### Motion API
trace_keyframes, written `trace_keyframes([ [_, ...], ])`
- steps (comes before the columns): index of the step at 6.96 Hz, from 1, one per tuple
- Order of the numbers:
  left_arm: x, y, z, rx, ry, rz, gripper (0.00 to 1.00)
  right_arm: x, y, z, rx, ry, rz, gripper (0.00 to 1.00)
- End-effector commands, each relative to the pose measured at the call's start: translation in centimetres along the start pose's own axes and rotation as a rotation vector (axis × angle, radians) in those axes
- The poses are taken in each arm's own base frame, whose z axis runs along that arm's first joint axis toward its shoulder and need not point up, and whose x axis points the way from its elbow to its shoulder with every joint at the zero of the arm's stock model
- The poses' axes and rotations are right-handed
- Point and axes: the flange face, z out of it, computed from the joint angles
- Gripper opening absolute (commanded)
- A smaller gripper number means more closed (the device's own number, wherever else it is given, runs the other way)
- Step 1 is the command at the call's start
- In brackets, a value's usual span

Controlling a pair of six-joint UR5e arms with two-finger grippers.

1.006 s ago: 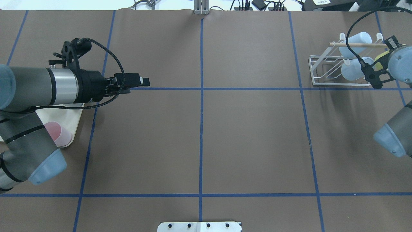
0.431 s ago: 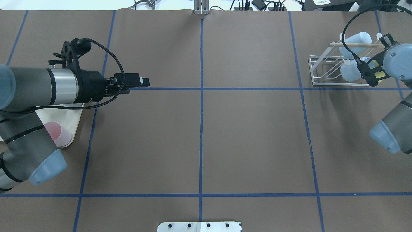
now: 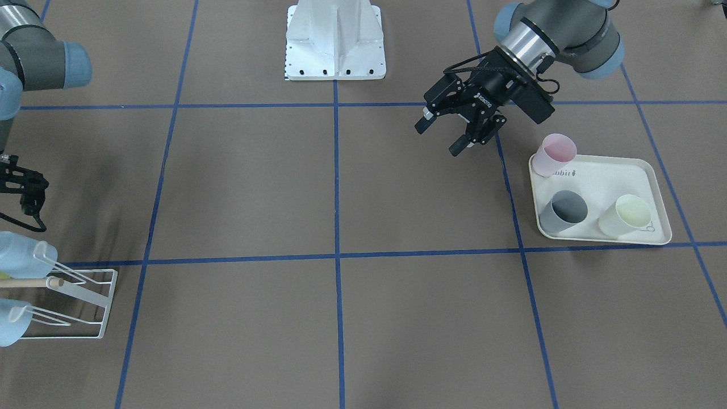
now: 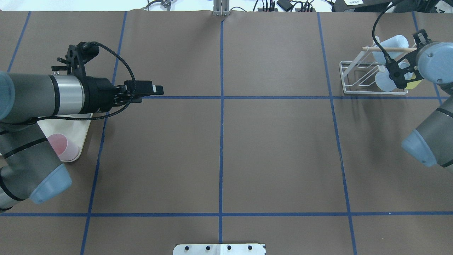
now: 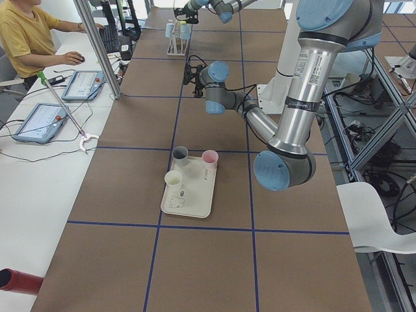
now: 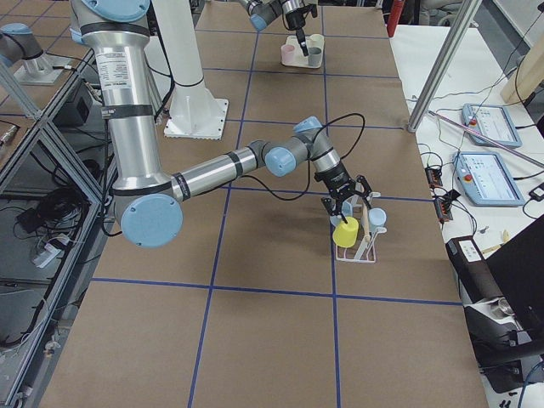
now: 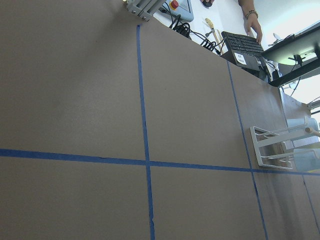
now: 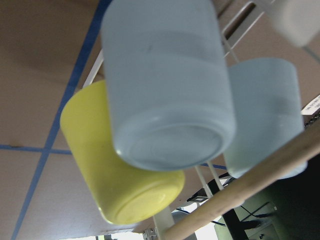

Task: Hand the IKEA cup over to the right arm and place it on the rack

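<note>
A yellow IKEA cup [image 6: 346, 231] hangs upside down on the white wire rack [image 4: 354, 76], beside two pale blue cups [image 4: 393, 42] [image 4: 384, 79]. The right wrist view is filled by the yellow cup [image 8: 120, 175] and a blue cup [image 8: 165, 90]. My right gripper [image 6: 344, 206] hovers just above the yellow cup; it is open. Its wrist [image 4: 430, 60] hides it from overhead. My left gripper [image 3: 437, 139] stands open and empty above the table, left of centre in the overhead view [image 4: 157, 90].
A cream tray [image 3: 602, 176] beside the left arm holds a pink cup [image 3: 555, 154], a grey cup [image 3: 563, 211] and a pale yellow cup [image 3: 625, 216]. The white robot base [image 3: 335, 40] stands mid-table. A person [image 5: 19, 39] sits at a side desk.
The right arm's wrist has shifted toward the far side of the rack and slightly left over it. The left arm has barely moved.
</note>
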Motion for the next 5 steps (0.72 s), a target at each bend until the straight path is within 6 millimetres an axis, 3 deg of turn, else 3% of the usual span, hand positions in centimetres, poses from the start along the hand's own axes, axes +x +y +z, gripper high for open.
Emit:
trace_keyframes([
  [1, -3.6, 0.4, -1.6, -0.006, -0.063, 0.098, 1.0, 1.6, -4.8, -5.1, 0.163, 0.021, 0.315, 0.98],
  [4, -13.2, -1.1, -8.2, 0.016, -0.254, 0.381, 1.0, 1.1, -13.0, -14.5, 0.403, -0.043, 0.831, 0.99],
  [5, -15.9, -1.4, -9.9, 0.008, -0.309, 0.455, 1.0, 1.6, -17.1, -18.0, 0.491, -0.102, 1.013, 0.99],
])
